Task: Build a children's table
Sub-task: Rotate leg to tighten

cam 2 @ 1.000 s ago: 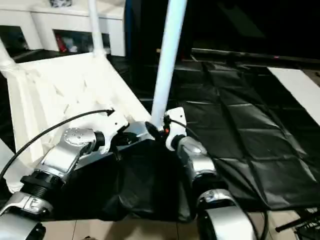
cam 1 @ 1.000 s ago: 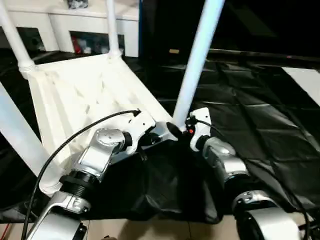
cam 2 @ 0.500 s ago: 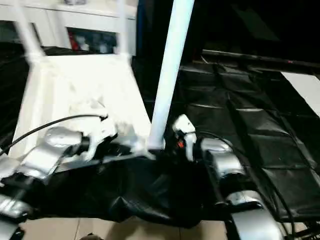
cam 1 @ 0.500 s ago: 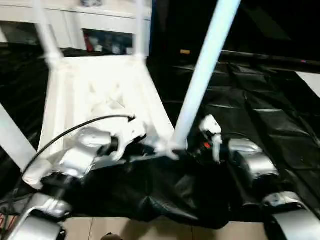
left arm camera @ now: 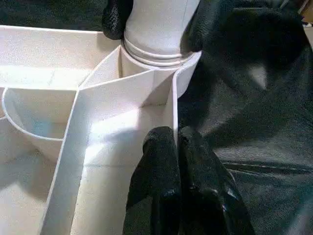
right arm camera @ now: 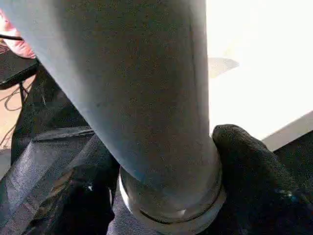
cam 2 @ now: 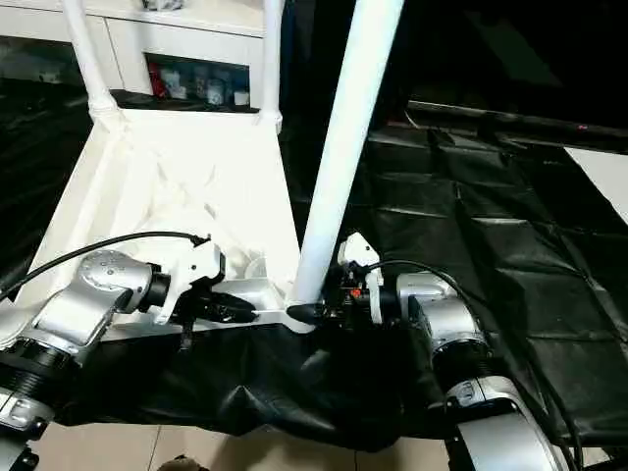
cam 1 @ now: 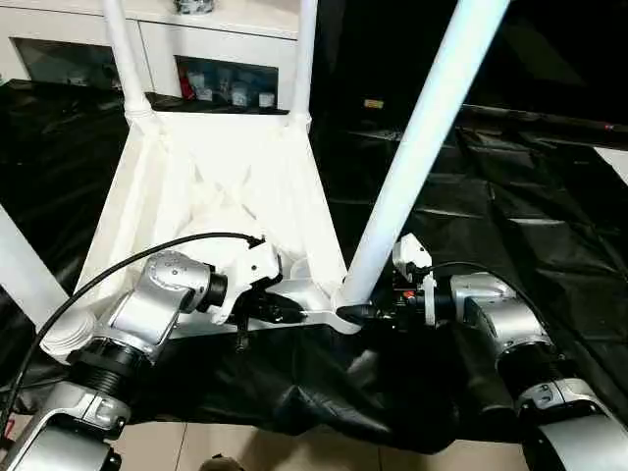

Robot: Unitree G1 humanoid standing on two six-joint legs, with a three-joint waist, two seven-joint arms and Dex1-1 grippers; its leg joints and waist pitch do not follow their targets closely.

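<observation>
The white children's table lies upside down on a black sheet, its ribbed top [cam 1: 211, 186] facing up. Its legs stand in the corner sockets: far left leg [cam 1: 126, 59], far right leg [cam 1: 302, 59], near left leg [cam 1: 20, 265] and near right leg [cam 1: 422, 147]. My left gripper [cam 1: 285, 312] is shut on the thin rim wall [left arm camera: 172, 107] of the top, close to the near right corner. My right gripper [cam 1: 353, 306] holds the base of the near right leg, a black finger [right arm camera: 254, 171] against each side of its collar [right arm camera: 171, 205].
The black sheet [cam 1: 510, 196] covers the floor around the table and bunches up in folds below the near edge. A white cabinet with glass doors [cam 1: 226, 39] stands behind the table. Bare tan floor [cam 1: 294, 451] shows nearest me.
The camera has shifted. Half a second ago my right gripper already had its fingers around the leg's base; now they are still around it. My left gripper stays on the rim.
</observation>
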